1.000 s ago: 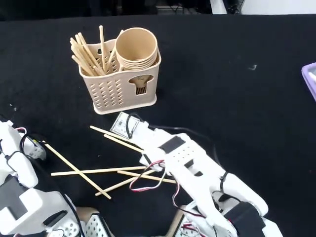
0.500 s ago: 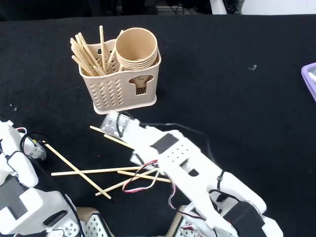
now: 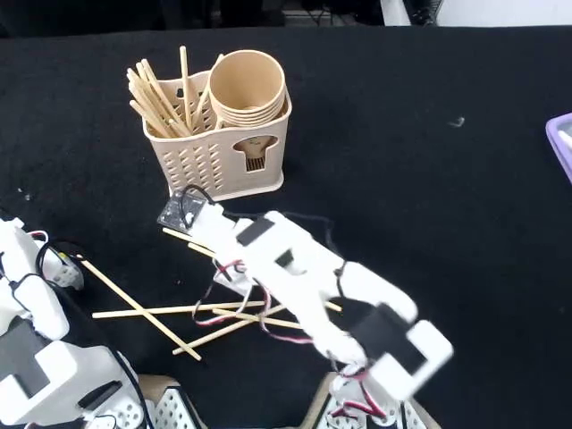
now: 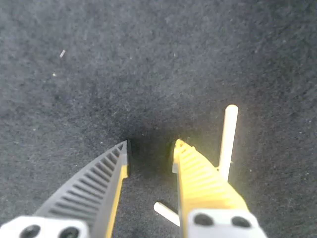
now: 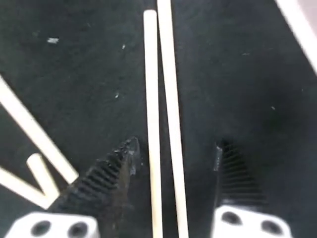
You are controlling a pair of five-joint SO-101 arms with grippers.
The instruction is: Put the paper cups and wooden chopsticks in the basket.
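**Right gripper (image 5: pixel 176 146) straddles a pair of chopsticks (image 5: pixel 151 99)**

Nearest, the left gripper (image 4: pixel 150 147) hangs parted over the bare black table (image 3: pixel 429 179), gripping nothing. Loose chopsticks (image 3: pixel 143 312) lie scattered mid-table. The right gripper spreads wide astride the pair, likely to pinch both together. Beyond, the basket (image 3: pixel 214 165) already holds paper cups (image 3: pixel 248 85).

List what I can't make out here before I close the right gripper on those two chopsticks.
- High view: the right arm covers parts of the loose chopsticks, so their count is unclear.
- Right wrist view: the two chopsticks between the open fingers of the right gripper run off the picture's edge, so their lengths are unknown.
- High view: the purple object is cut off by the right edge.
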